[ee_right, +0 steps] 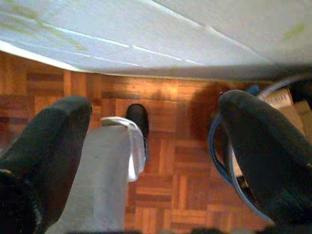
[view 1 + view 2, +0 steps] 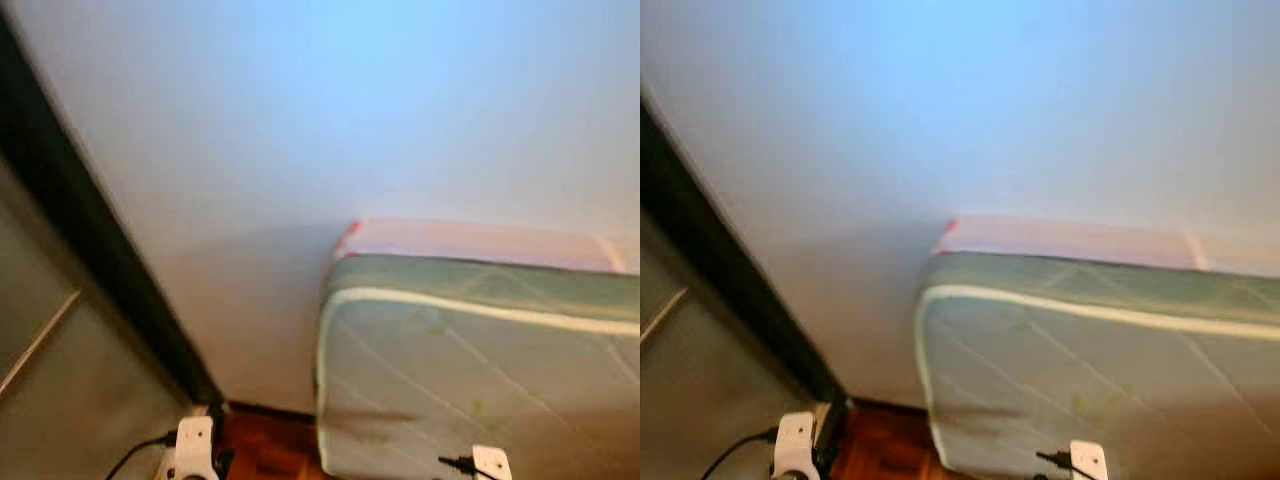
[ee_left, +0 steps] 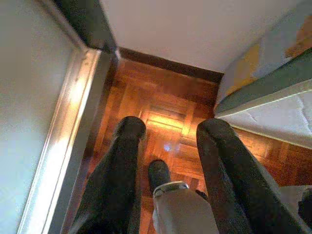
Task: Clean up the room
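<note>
Right now your left tool (image 3: 168, 146) and right tool (image 1: 151, 141) hang wide and empty over the parquet floor (image 3: 165, 105). A soft, bulky mattress (image 2: 480, 370) against the wall (image 2: 300, 120) is near; grip its corner edge.

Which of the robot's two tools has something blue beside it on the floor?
The right tool: a blue-rimmed bin stands under one finger. The left tool hangs over bare floor.

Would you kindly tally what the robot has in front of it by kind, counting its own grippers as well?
Mattress: 1
Wall: 1
Parquet floor: 1
Grippers: 2, the left gripper and the right gripper, both open over the floor
Blue-rimmed bin beside the right gripper: 1
Total: 6
</note>
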Robot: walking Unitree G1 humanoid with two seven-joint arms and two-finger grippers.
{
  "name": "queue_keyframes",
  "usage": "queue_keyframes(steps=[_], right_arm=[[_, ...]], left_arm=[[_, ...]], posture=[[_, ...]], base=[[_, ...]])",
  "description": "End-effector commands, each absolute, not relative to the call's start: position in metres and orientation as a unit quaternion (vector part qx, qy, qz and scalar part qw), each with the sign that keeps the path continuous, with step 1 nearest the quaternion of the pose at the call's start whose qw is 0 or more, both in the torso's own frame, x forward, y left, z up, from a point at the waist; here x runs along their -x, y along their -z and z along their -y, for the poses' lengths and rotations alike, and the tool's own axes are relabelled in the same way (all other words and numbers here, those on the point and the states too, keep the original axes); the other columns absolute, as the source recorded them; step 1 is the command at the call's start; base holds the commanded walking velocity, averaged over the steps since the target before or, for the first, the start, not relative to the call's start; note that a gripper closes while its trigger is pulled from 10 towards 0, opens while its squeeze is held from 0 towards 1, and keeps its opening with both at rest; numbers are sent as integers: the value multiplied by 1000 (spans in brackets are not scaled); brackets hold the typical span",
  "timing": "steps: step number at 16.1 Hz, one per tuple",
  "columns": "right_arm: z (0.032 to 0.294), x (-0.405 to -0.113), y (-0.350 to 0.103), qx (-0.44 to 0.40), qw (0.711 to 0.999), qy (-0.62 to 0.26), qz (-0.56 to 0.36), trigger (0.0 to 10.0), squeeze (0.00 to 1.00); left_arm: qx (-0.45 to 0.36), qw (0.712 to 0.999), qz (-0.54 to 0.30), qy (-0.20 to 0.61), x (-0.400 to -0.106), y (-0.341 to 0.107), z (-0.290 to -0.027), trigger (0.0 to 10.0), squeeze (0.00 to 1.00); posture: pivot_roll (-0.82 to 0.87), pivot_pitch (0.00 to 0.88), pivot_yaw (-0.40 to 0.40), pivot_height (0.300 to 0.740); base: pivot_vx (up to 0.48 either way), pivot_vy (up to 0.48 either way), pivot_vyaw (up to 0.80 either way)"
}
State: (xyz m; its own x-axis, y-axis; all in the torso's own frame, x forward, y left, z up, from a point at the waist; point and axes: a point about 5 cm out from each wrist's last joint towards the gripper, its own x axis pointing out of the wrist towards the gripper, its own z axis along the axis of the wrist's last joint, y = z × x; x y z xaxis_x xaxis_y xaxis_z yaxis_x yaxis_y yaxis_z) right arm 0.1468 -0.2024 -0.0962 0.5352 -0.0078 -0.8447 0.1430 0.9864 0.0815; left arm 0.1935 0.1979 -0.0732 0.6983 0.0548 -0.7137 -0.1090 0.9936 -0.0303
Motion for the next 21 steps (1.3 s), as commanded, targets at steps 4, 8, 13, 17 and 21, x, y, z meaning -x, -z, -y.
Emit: queue_keyframes(steps=[4,8,13,17,21], right_arm=[[211,-175,85,-78,876,46,-473,10000,0],[210,-177,84,-79,878,41,-470,10000,0],[210,-175,84,-78,877,36,-472,10000,0],[210,-174,85,-77,876,36,-474,10000,0],[210,-174,85,-78,877,36,-474,10000,0]], left_arm=[[16,896,-443,-27,-201,73,-203,10000,0],[16,895,-445,-29,-199,74,-204,10000,0],[12,894,-447,-25,-198,74,-204,10000,0],[10,894,-446,-26,-198,74,-205,10000,0],[9,894,-448,-24,-197,75,-205,10000,0]], posture=[[-27,0,-9,740],[-26,0,-12,740],[-25,0,-12,740],[-26,0,-11,740],[-27,0,-13,740]], base=[[0,0,-767],[0,0,-767],[0,0,-769],[0,0,-769],[0,0,-769]])
